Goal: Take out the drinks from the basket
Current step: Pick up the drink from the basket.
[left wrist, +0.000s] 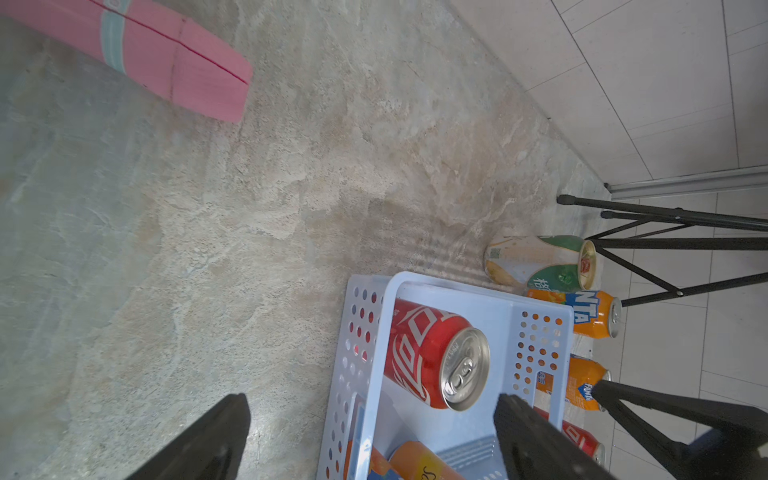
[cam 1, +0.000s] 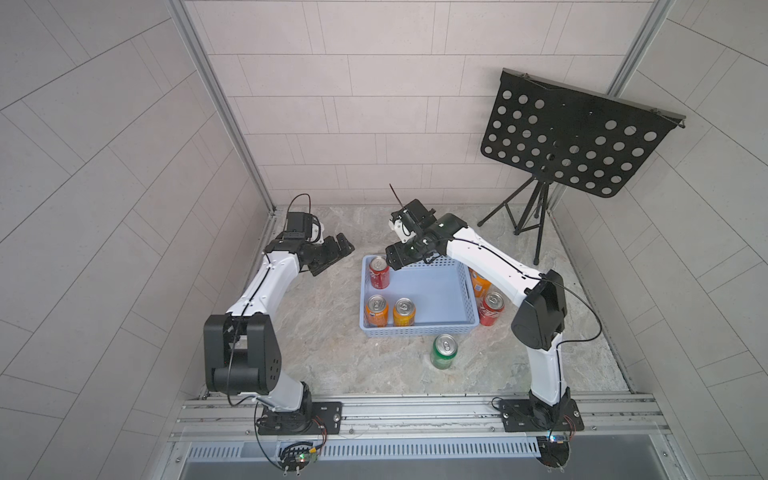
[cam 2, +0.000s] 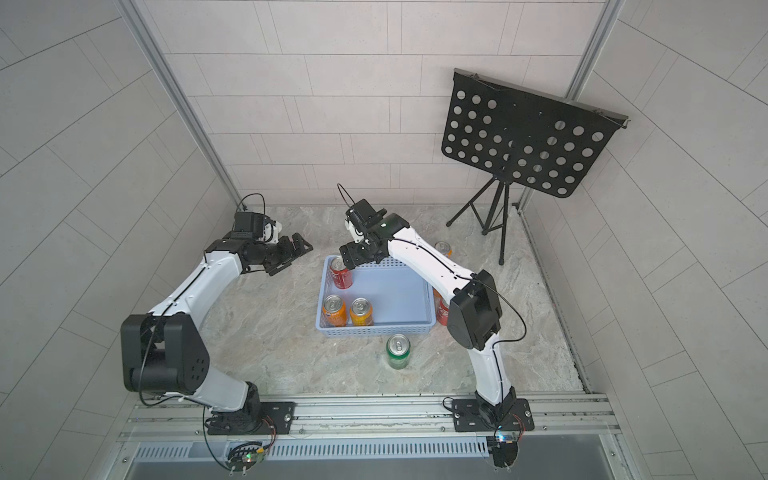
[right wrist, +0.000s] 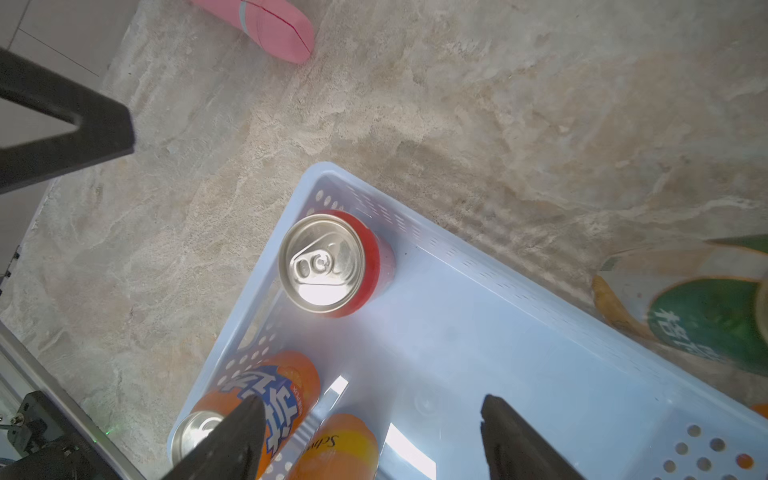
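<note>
While its two black fingers point(right wrist: 232, 440) stand spread with nothing between them, the right hand point(right wrist: 371, 405) hangs over the far left corner of the shallow pale blue perforated plastic basket point(right wrist: 457, 255). It is tipped down toward the upright red aluminium can with a silver top point(right wrist: 332, 264) standing in that corner, and the can lies ahead of the fingertips, not between them. Nearer the robot, an orange aluminium can point(cam 1: 377, 311) and a second orange can point(cam 1: 404, 311) stand side by side against the basket's near wall at its left end. The left hand point(cam 1: 336, 257) hovers above the marbled stone-look bench point(cam 1: 332, 365) just off the basket's far left corner, its fingers likewise parted and empty. Outside the basket, a green aluminium can point(cam 1: 444, 352) stands upright on the bench just in front of the near wall. Beside the right wall, a third orange can point(cam 1: 480, 284) and a second red can point(cam 1: 491, 308) are partly hidden by the right arm. The left wrist view also shows a green-and-cream can point(left wrist: 540, 262) beyond that row. A pink wand-shaped object point(left wrist: 174, 62) lies on the bench well apart from the basket, and a black perforated music stand point(cam 1: 577, 137) stands at the far right corner.
</note>
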You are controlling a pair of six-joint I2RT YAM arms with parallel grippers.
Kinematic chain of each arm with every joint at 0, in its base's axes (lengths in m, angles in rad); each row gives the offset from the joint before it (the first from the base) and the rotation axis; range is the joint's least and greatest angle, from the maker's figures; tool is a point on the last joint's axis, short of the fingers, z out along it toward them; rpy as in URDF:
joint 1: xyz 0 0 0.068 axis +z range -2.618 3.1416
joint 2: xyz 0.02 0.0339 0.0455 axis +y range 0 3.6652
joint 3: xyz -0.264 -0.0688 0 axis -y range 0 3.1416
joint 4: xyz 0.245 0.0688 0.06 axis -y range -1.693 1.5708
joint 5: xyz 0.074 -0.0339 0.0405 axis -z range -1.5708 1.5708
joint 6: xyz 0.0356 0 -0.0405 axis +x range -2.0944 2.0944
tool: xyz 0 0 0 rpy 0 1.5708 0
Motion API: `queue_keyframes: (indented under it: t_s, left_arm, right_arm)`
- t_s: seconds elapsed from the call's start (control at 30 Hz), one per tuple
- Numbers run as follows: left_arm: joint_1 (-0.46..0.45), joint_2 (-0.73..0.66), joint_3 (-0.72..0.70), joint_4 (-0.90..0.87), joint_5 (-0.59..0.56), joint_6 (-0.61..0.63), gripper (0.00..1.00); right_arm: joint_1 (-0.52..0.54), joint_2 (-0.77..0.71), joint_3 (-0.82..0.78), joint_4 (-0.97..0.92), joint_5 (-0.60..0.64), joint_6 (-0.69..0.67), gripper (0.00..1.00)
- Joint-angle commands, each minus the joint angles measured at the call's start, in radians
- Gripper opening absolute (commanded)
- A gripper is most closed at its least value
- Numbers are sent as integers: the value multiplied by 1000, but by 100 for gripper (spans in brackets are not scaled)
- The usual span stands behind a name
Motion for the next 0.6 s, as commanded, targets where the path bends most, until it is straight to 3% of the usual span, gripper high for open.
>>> queue_keyframes:
  t_s: [0.0,0.27,0.57]
  left_arm:
    - [1,-16,17,-39,-54,1,100]
    - [7,-42,4,-57,-148,-29,100]
    - [28,-75,-20,-37,-146,-52,100]
  right_arm:
    - [16,54,66,-36,-11,17,85]
    - [57,175,190,-31,18,52,87]
    - [64,273,298,-66,84,46,88]
